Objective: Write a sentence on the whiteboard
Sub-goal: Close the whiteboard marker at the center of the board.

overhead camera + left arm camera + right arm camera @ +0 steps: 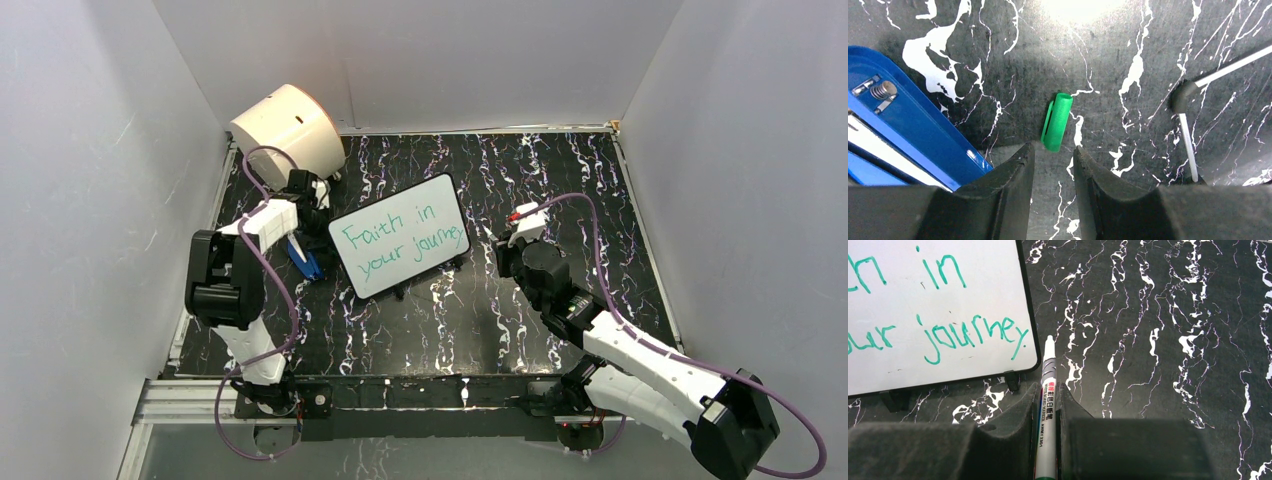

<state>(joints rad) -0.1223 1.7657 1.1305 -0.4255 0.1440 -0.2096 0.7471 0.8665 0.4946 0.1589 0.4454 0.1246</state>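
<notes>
Cap (pixel 1057 121) ahead of L tool (pixel 1053 151), spread | R tool (pixel 1049 390) pinches marker (pixel 1048 365) | drum (pixel 288 130) rear-L

A black tabletop with white marble-like veining (pixel 560 180) forms the floor of the cell, closed in on the left, back and right by plain, matte pale grey wall panels (pixel 90 150). A silver aluminium rail (pixel 190 398) runs along its near edge. A bright white glare (pixel 1080 7) of reflected light sits on the glossy surface.
</notes>
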